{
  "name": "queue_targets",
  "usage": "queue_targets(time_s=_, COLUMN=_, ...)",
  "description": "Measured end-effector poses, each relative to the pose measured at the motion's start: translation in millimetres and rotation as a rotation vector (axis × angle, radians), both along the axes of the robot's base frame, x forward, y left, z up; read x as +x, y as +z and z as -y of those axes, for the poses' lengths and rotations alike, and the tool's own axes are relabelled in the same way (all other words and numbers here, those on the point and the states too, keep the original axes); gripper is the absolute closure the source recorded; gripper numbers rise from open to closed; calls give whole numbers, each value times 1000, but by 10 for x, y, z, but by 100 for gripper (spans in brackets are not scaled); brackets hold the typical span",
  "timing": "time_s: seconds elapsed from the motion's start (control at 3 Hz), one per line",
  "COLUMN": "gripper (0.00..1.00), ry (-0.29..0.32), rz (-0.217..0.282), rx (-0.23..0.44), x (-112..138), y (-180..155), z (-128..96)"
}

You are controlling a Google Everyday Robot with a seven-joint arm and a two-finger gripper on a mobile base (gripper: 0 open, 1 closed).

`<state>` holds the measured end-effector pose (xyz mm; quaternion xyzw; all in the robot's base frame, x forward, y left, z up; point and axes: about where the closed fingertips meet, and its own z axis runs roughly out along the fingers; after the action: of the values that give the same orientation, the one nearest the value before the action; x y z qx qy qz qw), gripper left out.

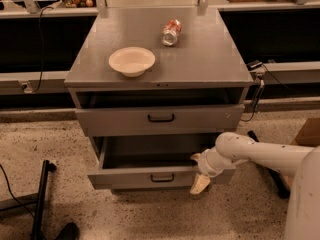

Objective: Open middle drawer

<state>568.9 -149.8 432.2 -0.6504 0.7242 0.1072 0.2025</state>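
The middle drawer (145, 178) is pulled out of the grey cabinet (200, 69), showing its wide shallow tray and a low front with a small black loop handle (162, 178). My gripper (198, 171) is at the right end of that front, on the white arm coming from the right. It is open. One cream finger (200, 185) hangs in front of the drawer front and the other reaches over its top edge into the tray.
Above is a taller-fronted drawer (115, 121) with a bigger black handle. A cream bowl (132, 61) and a lying can (171, 32) sit on the cabinet top. A black stand leg (40, 199) is on the floor at left and a cardboard box (307, 131) at right.
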Motion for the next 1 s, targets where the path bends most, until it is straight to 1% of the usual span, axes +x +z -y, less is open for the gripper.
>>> queue_targets(time_s=0.33, gripper=42, ry=32, rz=-53, rx=-15, x=-82, y=-77, z=6)
queue_targets(time_s=0.67, gripper=63, ry=72, rz=-92, rx=-24, x=-210, y=-29, z=62)
queue_targets(time_s=1.0, gripper=70, ry=160, rz=-94, rx=-15, x=-376, y=260, z=80)
